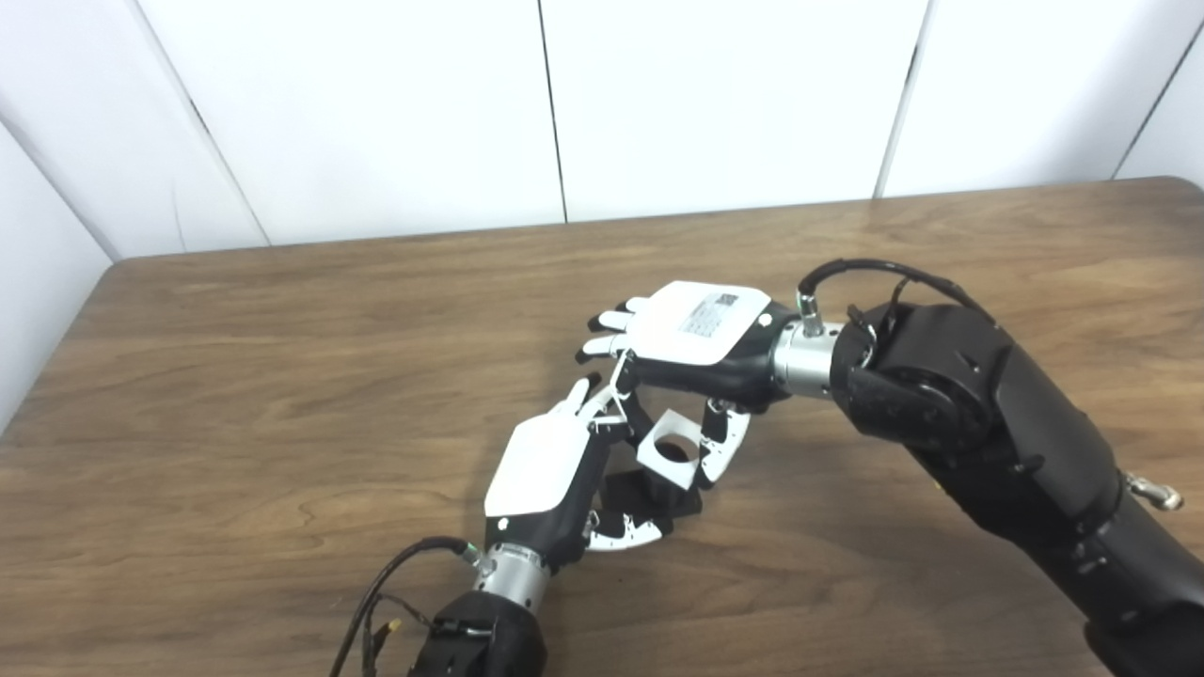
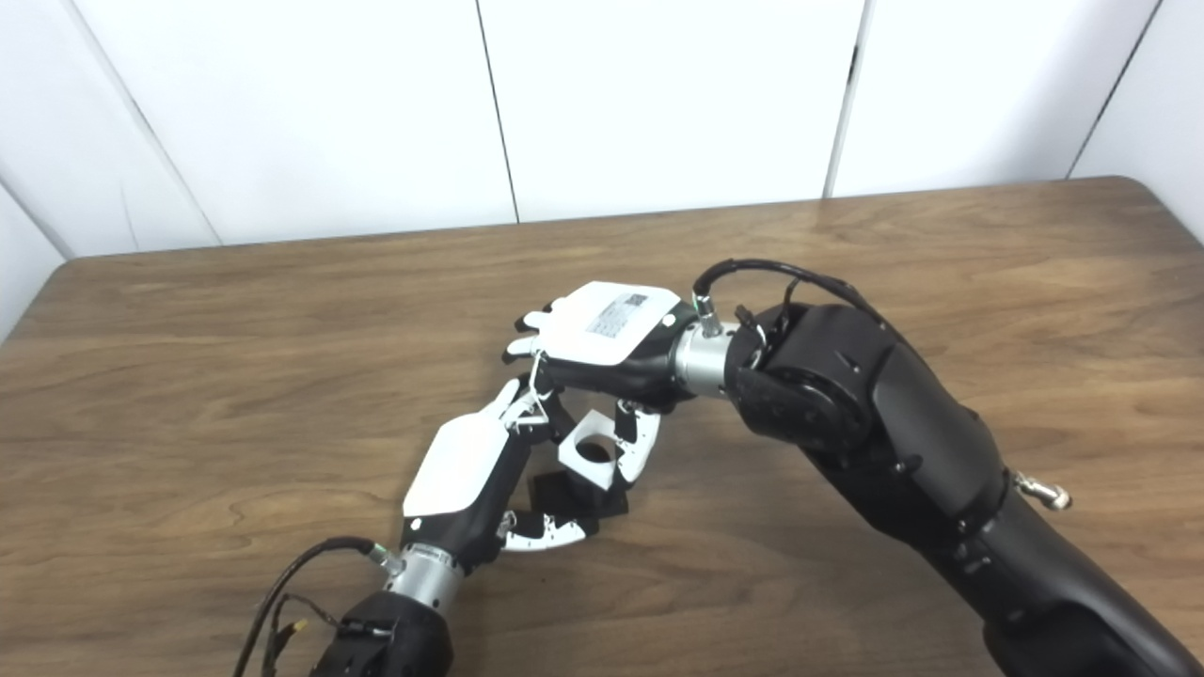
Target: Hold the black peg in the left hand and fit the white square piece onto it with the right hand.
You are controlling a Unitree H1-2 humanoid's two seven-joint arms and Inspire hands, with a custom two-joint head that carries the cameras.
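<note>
1. So, the white square piece [image 1: 670, 449] sits a bit below the middle of my view, tilted, with its round hole facing up toward the cameras. It's just right of my left hand's fingers and right under my right palm.
2. My right hand [image 1: 701, 329] has it pinched: thumb on the piece's 3 o'clock edge, fingers curled over the 10 o'clock side. Clamped on it, as far as I can see.
3. The black peg [image 1: 649, 491] is the dark chunk at 6 o'clock of the piece, touching or nearly touching it. I can't make out its tip, so I can't say whether it's in the hole yet.
4. My left hand [image 1: 550, 465] comes up from 7 o'clock and is closed around the peg, thumb curling under at the bottom.
5. Both hands are crowded together, fingertips touching or almost so around 11 o'clock of the piece.
6. What worries me: the piece is tilted, so pushing down now could jam the hole on the peg's edge instead of sliding on.
7. Also, the pinch is only on the edges. A sideways bump from my left fingers could twist the piece out and drop it on the table [image 1: 282, 376].
</note>
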